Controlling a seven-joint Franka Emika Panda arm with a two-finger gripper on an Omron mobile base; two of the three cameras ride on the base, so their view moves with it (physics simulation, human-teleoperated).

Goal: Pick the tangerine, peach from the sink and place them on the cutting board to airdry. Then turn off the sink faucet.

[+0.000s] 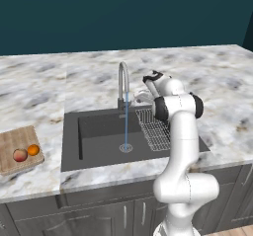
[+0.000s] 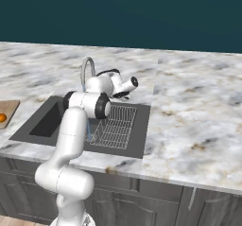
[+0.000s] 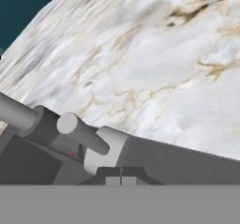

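Fruit on the board, tap running, gripper at the faucet handle.

The sink faucet (image 1: 122, 84) stands at the back edge of the sink (image 1: 99, 131), water falling to the drain; the clenched gripper (image 3: 121, 178), holding nothing, sits just beside the handle (image 3: 82, 133) and could slide off that rounded lever, leaving the water on (a judgement). The peach (image 1: 20, 155) and tangerine (image 1: 33, 150) rest on the cutting board (image 1: 15, 138) at the counter's left front edge; the basin holds no fruit.

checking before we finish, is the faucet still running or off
On: a blue stream falls from the faucet spout to the sink drain.
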